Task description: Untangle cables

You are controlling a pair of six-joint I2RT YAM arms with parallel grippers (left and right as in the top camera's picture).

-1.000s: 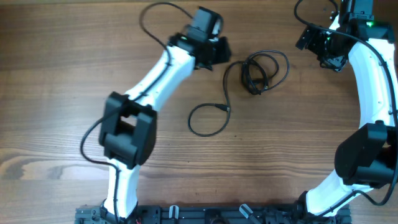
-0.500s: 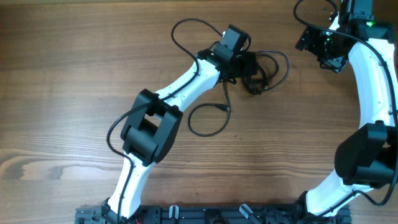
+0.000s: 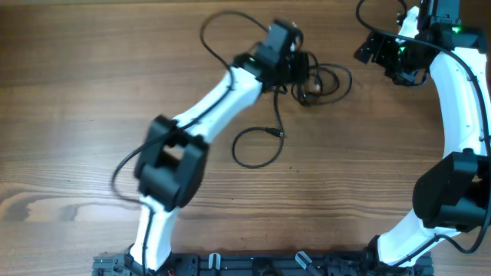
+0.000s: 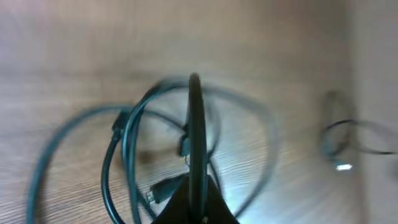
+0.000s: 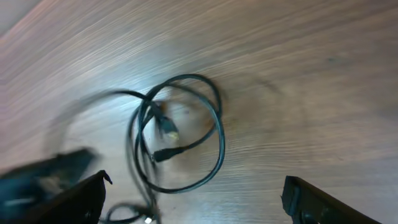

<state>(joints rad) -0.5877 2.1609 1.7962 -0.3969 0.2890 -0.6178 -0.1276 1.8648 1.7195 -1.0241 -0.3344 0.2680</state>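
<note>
From the overhead camera, the thin black cables [image 3: 314,88] lie on the brown wooden table [image 3: 77,77] in its far middle part, as a small knotted bundle with some wider rings around it. One cord runs from the bundle toward the near side and ends in a loose loop [image 3: 253,165] with a small plug end [image 3: 276,133]. The left gripper [image 3: 299,67] is at the left edge of the bundle, on top of the cords. The right gripper [image 3: 374,50] is to the right of the bundle, apart from it.

The left wrist camera is blurred. The two fingers of the left gripper [image 4: 194,84] are pressed together into one thin dark blade, so it is closed. The cables [image 4: 129,155] curve around it on both sides. A cord passes just at the tips, but I cannot tell if it is pinched there.

In the right wrist camera, the right gripper [image 5: 196,180] stands wide open, with one finger at each lower corner and nothing between them. The cables [image 5: 186,77] lie on the wood ahead of it, in a round loop with plug ends inside.
</note>
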